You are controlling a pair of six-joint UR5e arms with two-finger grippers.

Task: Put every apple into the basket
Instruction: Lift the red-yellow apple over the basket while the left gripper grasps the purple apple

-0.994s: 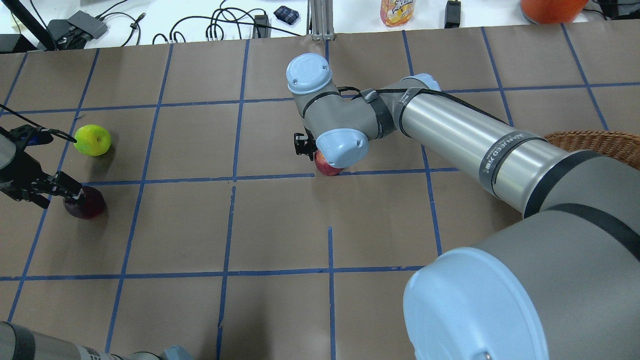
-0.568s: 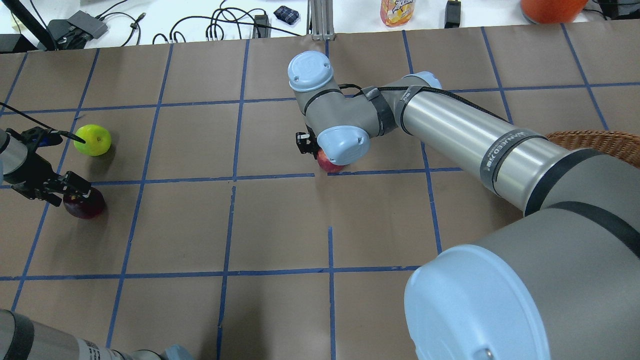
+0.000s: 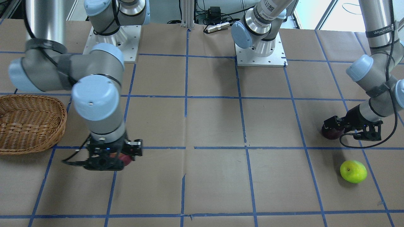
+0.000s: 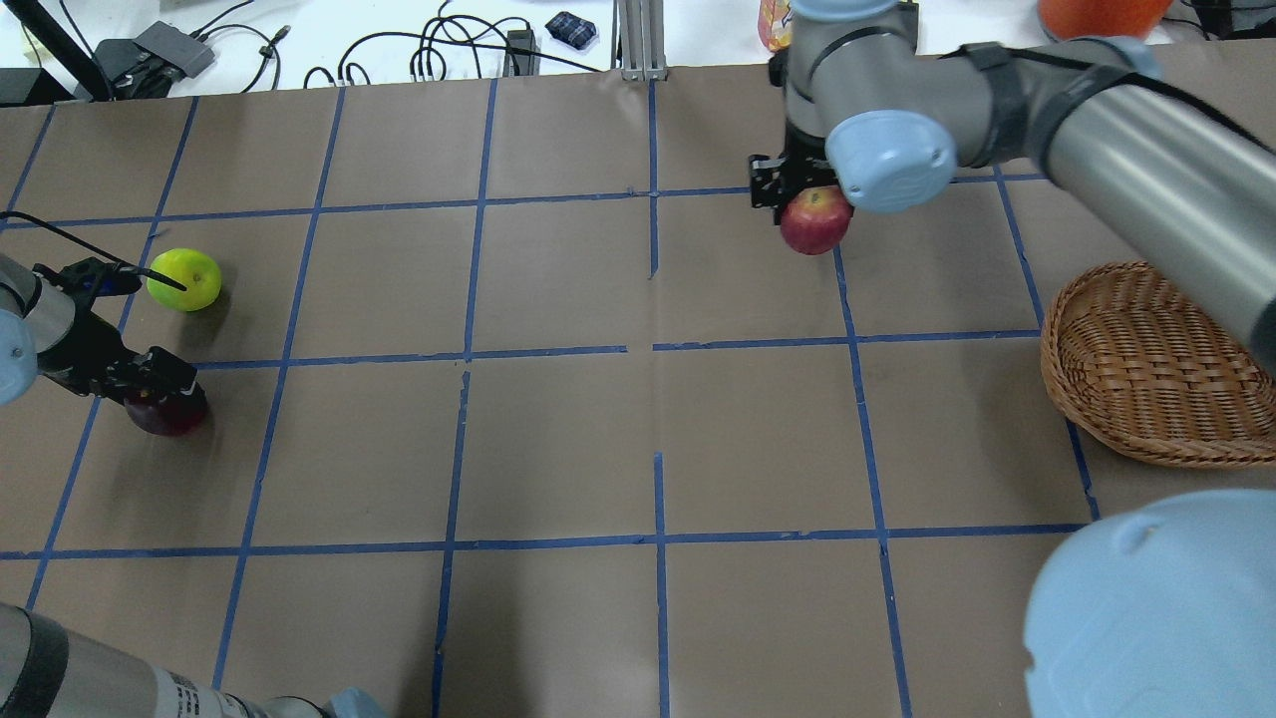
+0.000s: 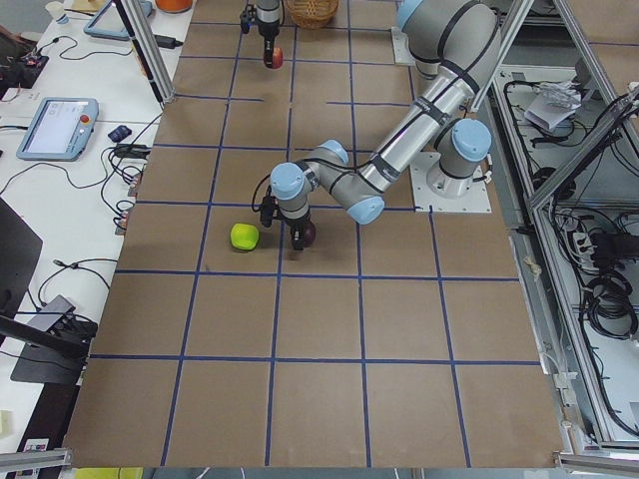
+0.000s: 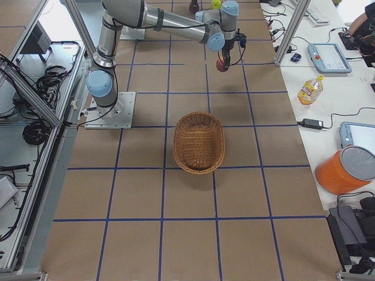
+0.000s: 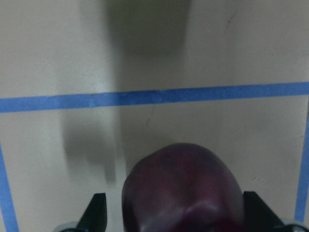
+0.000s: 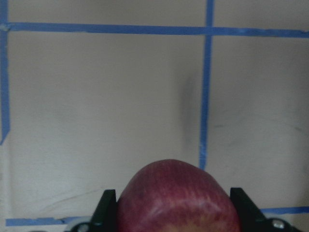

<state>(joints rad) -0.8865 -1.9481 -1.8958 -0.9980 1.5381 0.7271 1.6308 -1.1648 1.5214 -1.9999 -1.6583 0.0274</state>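
Above the desk [image 4: 558, 439], the right pincer [image 8: 170, 217] clamps the red apple [image 4: 815, 221], short of the basket [image 4: 1049, 359]; a loose grip could drop it. Meanwhile the left pincer [image 7: 174, 215] straddles the maroon apple [image 7: 181, 186], unclosed.

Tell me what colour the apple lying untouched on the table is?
The untouched apple is bright yellow-green; the exterior front-facing view shows it best.

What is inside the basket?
Nothing. The basket shows only its bare woven bottom. The red apple is in the right gripper; the dark apple and green apple sit on the table. In the right-side view, nothing covers the basket.
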